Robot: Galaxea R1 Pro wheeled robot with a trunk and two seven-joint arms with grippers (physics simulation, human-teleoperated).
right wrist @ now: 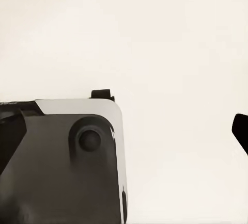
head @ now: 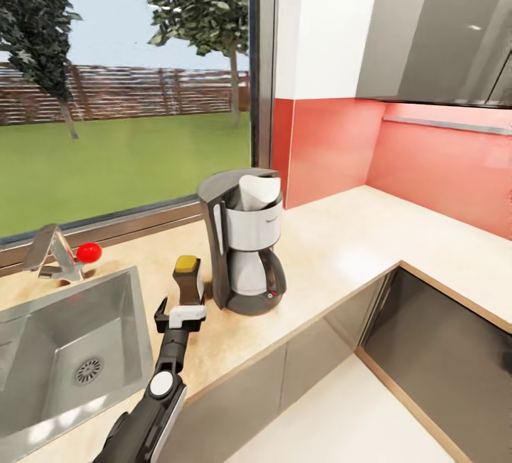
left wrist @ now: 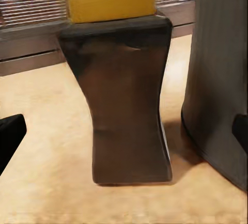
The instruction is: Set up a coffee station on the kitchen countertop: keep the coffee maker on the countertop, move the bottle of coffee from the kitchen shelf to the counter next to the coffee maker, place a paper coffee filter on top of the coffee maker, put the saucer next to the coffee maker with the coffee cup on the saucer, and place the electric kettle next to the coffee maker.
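Left claw (head: pixel 180 315), spread, reaches level toward the bottle of coffee (head: pixel 188 279) standing on the countertop (head: pixel 334 249).

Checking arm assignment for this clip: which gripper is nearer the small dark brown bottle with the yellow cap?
Left. The left gripper sits right at the small dark brown bottle with the yellow cap, fingers apart on either side. The right gripper faces a pale surface, with no bottle before it.

Left gripper (head: pixel 180 316) fingers spread, bottle of coffee (head: pixel 188 279) directly ahead between them, apart. Coffee maker (head: pixel 245 242) crowds its right side, just beside bottle. Sink (head: pixel 43 321) drops away left. Countertop (head: pixel 341 242) beyond coffee maker is bare.
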